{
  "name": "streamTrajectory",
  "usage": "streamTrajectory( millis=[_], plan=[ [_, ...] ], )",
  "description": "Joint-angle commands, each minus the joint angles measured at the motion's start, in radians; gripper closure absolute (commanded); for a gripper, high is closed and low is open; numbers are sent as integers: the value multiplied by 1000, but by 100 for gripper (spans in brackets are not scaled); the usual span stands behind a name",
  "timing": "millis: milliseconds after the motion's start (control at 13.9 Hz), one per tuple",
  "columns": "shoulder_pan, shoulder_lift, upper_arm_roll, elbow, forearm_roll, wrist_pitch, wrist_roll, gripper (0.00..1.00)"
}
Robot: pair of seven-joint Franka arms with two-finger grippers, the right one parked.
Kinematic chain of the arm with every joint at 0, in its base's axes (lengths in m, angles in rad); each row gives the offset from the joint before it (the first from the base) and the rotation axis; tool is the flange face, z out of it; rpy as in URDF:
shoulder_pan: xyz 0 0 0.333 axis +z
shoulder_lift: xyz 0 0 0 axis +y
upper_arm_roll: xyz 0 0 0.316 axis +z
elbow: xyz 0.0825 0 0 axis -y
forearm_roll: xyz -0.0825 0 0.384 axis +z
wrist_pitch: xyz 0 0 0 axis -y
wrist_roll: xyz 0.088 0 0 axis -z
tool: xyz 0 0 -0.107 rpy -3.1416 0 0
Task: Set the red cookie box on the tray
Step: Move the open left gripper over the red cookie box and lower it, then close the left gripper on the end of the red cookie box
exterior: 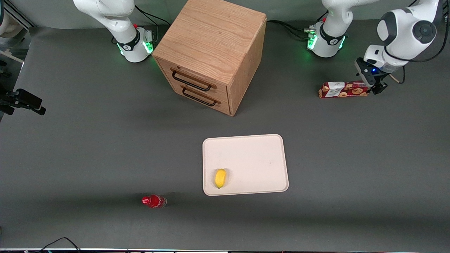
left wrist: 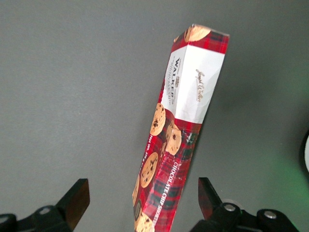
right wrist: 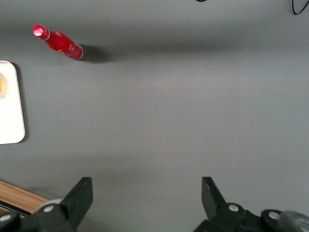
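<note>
So far nothing is placed: the box (exterior: 344, 90) lies on the worktop at about two o'clock from the tray (exterior: 253, 147), well apart. The tool (left wrist: 140, 200) straddles one end, fingers wide open, gripping nothing. Count: one box, one tray, one banana (exterior: 220, 178), one bottle (exterior: 153, 201), one cabinet (exterior: 211, 52).

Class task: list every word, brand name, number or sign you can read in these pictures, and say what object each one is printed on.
"WALKER": white label patch of the red cookie box, last letters cut off.
"CHOCOLATE CHIP SHORTB...": red tartan side of that box, the end hidden.
Cursive signature and small print on the label: unreadable.
Small red bottle, tray, wooden cabinet: no readable text.
The claw, fingers open, straddles the box's end.
</note>
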Motion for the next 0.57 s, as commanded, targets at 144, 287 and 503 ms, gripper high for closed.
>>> streamTrajectory(
  millis=[144,287,503],
  plan=[
    [7,35,14,-84,2,71,26,0],
    [6,41,13,-84,-7,27,25,0],
    [1,33,13,-84,-62,-67,25,0]
  ],
)
